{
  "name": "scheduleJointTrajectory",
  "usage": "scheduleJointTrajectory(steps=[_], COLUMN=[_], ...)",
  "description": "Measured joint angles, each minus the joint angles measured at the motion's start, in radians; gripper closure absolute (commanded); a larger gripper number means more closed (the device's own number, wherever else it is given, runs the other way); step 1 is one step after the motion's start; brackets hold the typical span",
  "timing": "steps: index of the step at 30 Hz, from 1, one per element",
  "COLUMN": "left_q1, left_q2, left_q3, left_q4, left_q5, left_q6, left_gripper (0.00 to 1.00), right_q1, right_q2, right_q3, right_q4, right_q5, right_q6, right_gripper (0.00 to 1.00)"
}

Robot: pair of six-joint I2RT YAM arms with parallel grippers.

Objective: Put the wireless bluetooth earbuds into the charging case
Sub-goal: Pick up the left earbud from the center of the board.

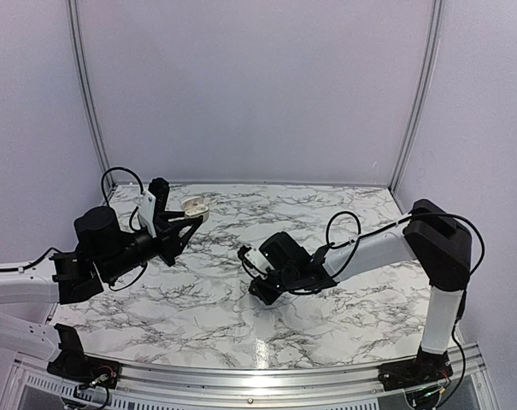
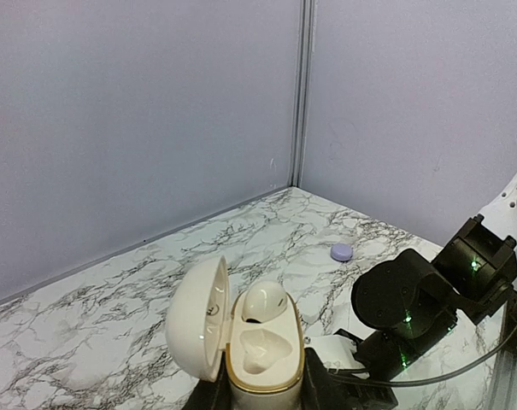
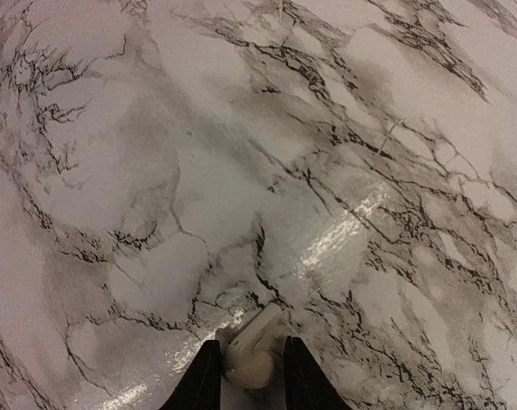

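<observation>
Marble-patterned tabletop [image 1: 352,307] fills the frame as we find our left gripper [image 2: 267,395] clamped on the open cream pebble-shaped charging case [image 2: 241,342], one white bean-sized earbud [image 2: 264,301] seated, the second well empty. At lower centre, our right gripper [image 3: 248,376] is closing around the other white earbud [image 3: 254,348], not yet inserted.

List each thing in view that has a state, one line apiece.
charging case: open, lid swung to the left, gripped by the left gripper.
seated earbud: sitting in the case's far slot.
near slot: empty.
white earbud: on the table between the right gripper's fingers, not yet pinched.
small lilac object: lying loose on the table.
</observation>
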Motion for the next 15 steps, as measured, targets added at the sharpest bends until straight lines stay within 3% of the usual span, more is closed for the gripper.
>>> scheduleJointTrajectory(steps=[8,15], left_q1=[0.000,0.000], left_q2=[-0.003,-0.032], left_q3=[-0.016,-0.029], left_q4=[-0.012,-0.062], left_q5=[0.002,0.053], left_q6=[0.024,0.110], left_gripper=[1.00,1.00], right_q1=[-0.001,-0.008], right_q2=[0.000,-0.082], right_q3=[0.000,-0.013], right_q4=[-0.003,-0.084], right_q5=[0.018,-0.003], right_q6=[-0.027,-0.092], right_gripper=[0.88,0.90])
